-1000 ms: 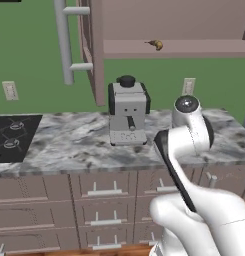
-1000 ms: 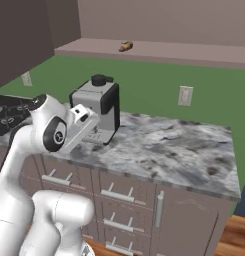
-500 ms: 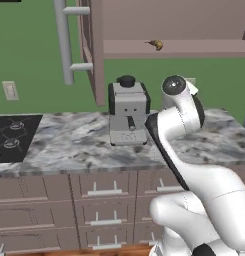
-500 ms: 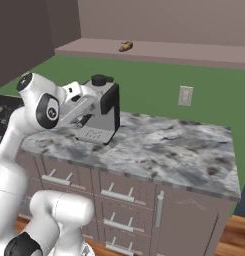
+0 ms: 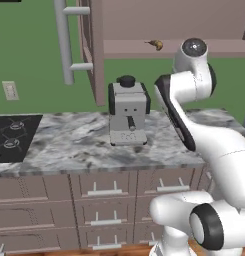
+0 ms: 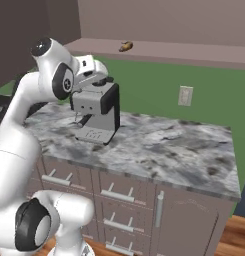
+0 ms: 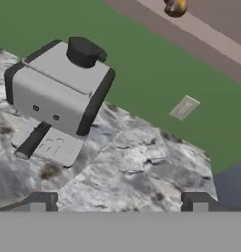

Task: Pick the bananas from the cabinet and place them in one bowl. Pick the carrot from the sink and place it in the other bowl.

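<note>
A small yellow banana (image 5: 155,44) with brown blotches lies on the open cabinet's shelf (image 5: 129,48). The same banana (image 6: 125,46) appears on the shelf (image 6: 184,50) in the right base view, and the banana (image 7: 175,7) sits at the top edge of the hand view. My gripper (image 6: 105,79) hangs in front of the coffee machine and to its right, well below and in front of the banana. Its two tips stand wide apart in the hand view, so the gripper (image 7: 119,203) is open with nothing between them. The cabinet door (image 5: 91,45) with its silver bar handle (image 5: 64,40) is swung open at the left.
A grey and black coffee machine (image 5: 127,111) stands on the marble counter (image 5: 69,147) beyond my hand and to its left. A black stovetop (image 5: 11,135) lies at the counter's left end. A wall outlet (image 6: 184,95) is on the green wall. Drawer fronts (image 5: 104,187) run below.
My arm has risen from low in front of the counter and swung the hand up toward the shelf. The gripper stays open. The banana has not moved.
</note>
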Available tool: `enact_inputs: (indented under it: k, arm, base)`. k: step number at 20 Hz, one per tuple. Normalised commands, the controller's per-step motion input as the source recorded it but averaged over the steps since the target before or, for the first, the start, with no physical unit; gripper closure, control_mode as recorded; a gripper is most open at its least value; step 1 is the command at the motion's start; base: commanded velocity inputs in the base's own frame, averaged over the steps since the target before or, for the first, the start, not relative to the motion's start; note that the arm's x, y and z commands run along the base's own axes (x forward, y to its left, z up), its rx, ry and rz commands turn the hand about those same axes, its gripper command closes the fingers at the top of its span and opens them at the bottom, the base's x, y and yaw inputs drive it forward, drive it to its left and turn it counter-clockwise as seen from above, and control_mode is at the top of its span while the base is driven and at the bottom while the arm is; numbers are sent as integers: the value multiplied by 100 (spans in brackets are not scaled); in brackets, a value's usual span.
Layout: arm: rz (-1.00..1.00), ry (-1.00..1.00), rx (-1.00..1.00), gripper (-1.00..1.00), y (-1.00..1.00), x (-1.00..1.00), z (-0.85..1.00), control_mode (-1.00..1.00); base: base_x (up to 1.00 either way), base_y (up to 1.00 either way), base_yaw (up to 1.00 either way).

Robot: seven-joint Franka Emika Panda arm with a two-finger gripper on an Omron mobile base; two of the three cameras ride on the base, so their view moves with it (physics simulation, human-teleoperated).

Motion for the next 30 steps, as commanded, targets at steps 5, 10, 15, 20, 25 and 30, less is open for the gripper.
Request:
enact_inputs:
  k: [5,10,15,20,25,30]
  arm:
    - [-4,-18,24,-100,-7,42,69,-100]
    - [-7,-19,22,-100,-1,40,67,-100]
    - [-9,-20,14,-100,0,65,51,-100]
    - [-7,-10,5,-100,0,74,9,-100]
    - [-1,0,-1,-100,0,16,-4,-100]
    - [0,5,3,-100,-6,33,1,-100]
  base:
    - [0,0,0]
    - [0,0,0]
    - [0,0,0]
    - [0,0,0]
    - [0,0,0]
    - [0,0,0]
